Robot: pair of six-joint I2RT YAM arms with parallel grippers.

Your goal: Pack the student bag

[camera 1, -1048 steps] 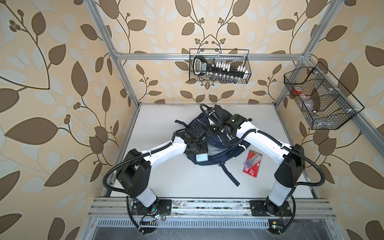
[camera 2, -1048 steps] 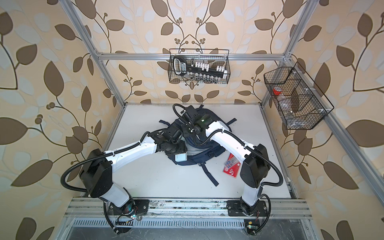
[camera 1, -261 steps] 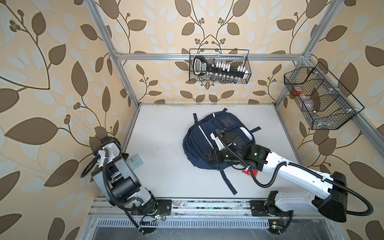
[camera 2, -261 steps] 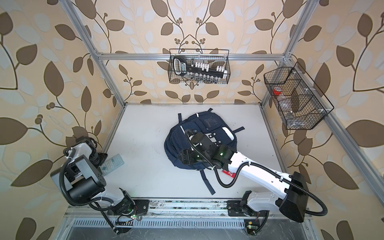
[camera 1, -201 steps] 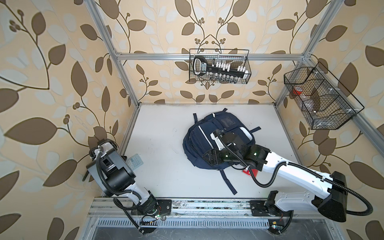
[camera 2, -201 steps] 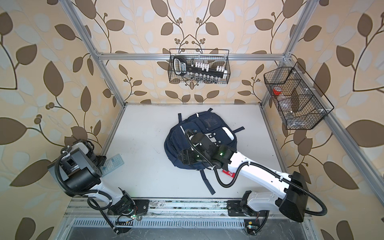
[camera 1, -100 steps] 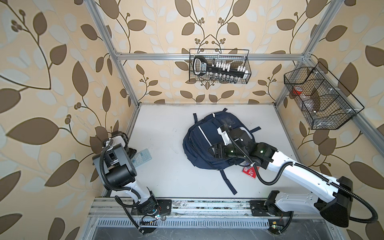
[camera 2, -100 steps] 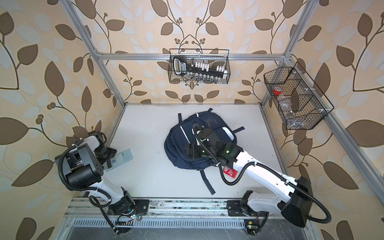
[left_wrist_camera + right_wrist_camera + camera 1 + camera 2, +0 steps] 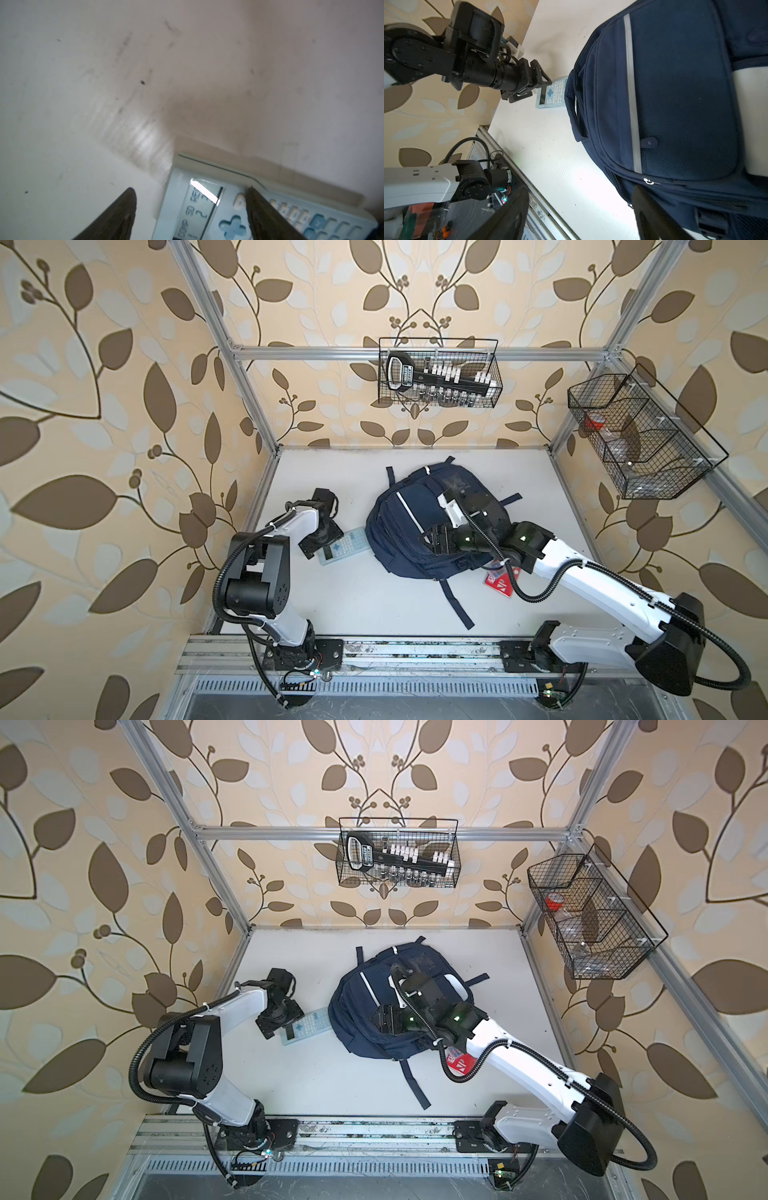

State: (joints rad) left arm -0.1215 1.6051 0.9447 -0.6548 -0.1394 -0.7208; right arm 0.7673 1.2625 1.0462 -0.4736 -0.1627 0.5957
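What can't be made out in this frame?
Red packet: mostly under the right arm in both top views; print unreadable.
Calculator: cut off by the left wrist view's edge; display text blurred.
Student bag: whether it is unzipped, covered by the right gripper in both top views.
Side wire basket: contents too small through the mesh.
Left gripper: jaws' contact with the calculator, blurred in its wrist view.

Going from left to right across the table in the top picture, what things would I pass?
calculator → backpack → red packet
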